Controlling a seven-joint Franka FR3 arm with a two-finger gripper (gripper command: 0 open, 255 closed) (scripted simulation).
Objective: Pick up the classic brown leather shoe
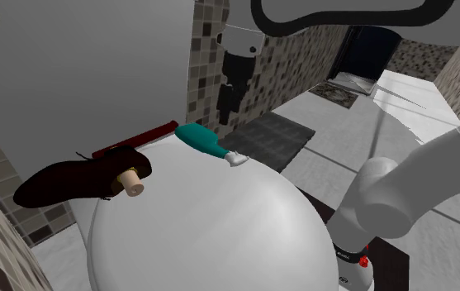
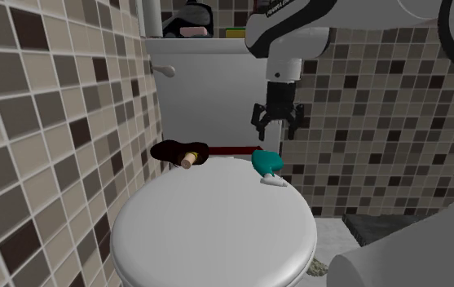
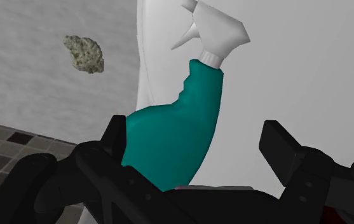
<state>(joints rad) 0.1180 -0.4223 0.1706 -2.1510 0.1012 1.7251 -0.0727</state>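
While the hand [image 2: 275,130] is hanging over the teal spray bottle [image 2: 266,163], its fingers [image 3: 283,146] are standing apart and gripping nothing. Bottle is lying on its side near the back of the white toilet lid [image 2: 213,228]. Dark brown shoe [image 2: 180,151] is lying at the lid's back edge, toward the second exterior view's left by the tiled wall [image 2: 46,122], apart from the hand.

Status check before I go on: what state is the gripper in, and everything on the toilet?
gripper: open, empty, hanging above the spray bottle.
brown shoe: resting at the lid's rear edge, not held.
spray bottle: lying on its side on the lid, untouched.
toilet lid: shut.
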